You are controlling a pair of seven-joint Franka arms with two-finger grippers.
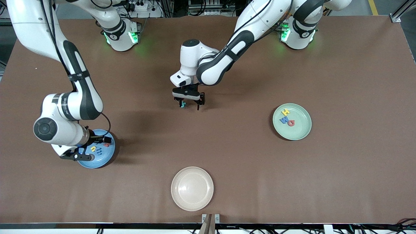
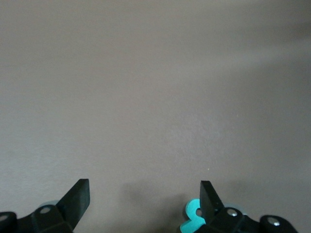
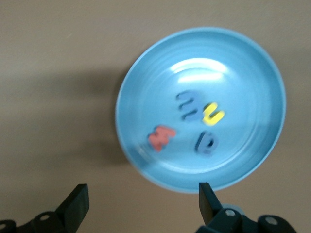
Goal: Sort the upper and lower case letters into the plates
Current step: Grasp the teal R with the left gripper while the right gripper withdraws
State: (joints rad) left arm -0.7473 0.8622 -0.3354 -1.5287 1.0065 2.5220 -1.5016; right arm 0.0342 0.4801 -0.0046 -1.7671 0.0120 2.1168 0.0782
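Left gripper [image 1: 189, 105] hung over the teal letter [image 1: 183, 104], jaws spread. The letter sat against one finger, so closing could nudge it away. Right gripper [image 1: 92, 150], jaws released, hovered above the blue plate [image 1: 109, 158].

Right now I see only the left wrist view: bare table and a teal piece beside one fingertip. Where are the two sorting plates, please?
Observer: The pale green plate lies toward the left arm's end of the table, with three letters in it.
Operator: And the blue one?
Observer: The blue plate lies toward the right arm's end, under the open right end effector.
Operator: How many letters does it hold?
Observer: Four letters: two blue, one yellow, one red.
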